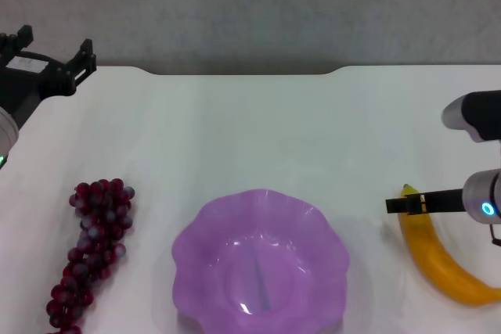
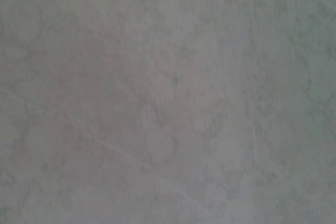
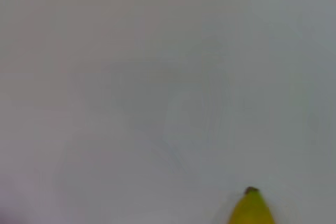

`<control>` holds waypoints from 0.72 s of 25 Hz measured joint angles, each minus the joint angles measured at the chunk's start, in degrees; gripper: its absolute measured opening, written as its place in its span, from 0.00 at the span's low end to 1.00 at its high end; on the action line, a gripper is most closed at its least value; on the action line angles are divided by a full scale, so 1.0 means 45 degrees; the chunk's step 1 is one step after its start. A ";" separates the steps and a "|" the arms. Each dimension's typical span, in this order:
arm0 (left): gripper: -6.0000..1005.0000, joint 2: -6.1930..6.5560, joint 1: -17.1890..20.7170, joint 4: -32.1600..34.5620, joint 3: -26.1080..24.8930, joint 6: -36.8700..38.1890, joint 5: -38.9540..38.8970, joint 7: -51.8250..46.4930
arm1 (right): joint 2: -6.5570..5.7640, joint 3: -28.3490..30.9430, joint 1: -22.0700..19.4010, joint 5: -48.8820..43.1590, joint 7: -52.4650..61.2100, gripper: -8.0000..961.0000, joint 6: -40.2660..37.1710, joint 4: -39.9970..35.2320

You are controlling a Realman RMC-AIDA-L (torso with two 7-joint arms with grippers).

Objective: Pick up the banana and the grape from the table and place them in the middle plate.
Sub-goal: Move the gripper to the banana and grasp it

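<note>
The banana lies on the table, right of the plate. The right end effector reaches its stem end; finger state cannot be determined. The banana is smooth, probably slippery; grip mid-body. The grapes lie left, probably fragile. The left end effector is parked far left.

Colours on the white table

The table is showing plain white; the middle plate is glowing translucent purple. The grape is looking dark red-purple, some berries with a pale sheen. The banana is showing yellow-orange with a dark-brown tip. The right gripper is appearing black, like the left gripper.
</note>
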 joint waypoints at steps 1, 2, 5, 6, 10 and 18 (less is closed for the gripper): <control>0.87 -0.0002 0.0000 0.0000 0.0000 -0.0001 0.0000 -0.0003 | 0.0000 -0.0061 0.0052 0.0089 -0.0040 0.85 -0.0012 0.0082; 0.87 -0.0002 0.0000 0.0000 0.0000 -0.0002 0.0000 -0.0004 | -0.0001 -0.0124 0.0106 0.0209 -0.0095 0.85 -0.0032 0.0210; 0.87 -0.0006 0.0012 0.0000 0.0000 0.0002 0.0000 -0.0012 | -0.0004 -0.0196 0.0160 0.0373 -0.0153 0.85 -0.0063 0.0360; 0.87 -0.0008 0.0017 0.0000 -0.0004 0.0003 0.0000 -0.0025 | -0.0005 -0.0197 0.0164 0.0392 -0.0153 0.85 -0.0064 0.0387; 0.87 -0.0008 0.0026 0.0022 -0.0051 0.0001 0.0000 -0.0085 | -0.0022 -0.0143 0.0169 0.0421 -0.0154 0.83 -0.0060 0.0513; 0.87 -0.0008 0.0014 0.0022 -0.0058 -0.0001 0.0000 -0.0092 | -0.0050 -0.0125 0.0627 0.0430 -0.0224 0.78 -0.0076 0.1338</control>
